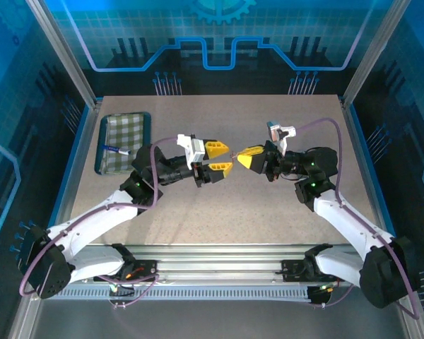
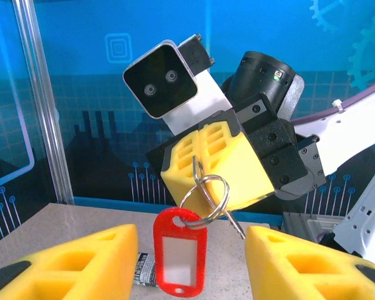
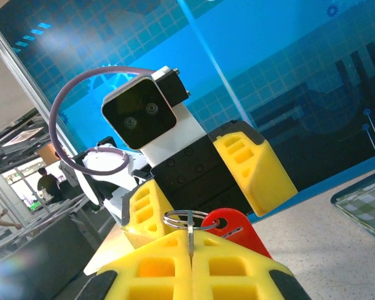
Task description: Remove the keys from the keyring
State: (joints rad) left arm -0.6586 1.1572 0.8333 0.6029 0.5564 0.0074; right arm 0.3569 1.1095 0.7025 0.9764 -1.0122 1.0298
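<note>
Left gripper, its 2 fingers standing apart and empty, is flanking the red keyring dangling mid-air beneath the right gripper, which is pinching the key tight; an off-centre squeeze is risking twisting it loose.

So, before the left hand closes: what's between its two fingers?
The red tag hangs between the left hand's fingers, touching neither, from the ring whose key the right hand pinches; the left wrist view shows it.
</note>
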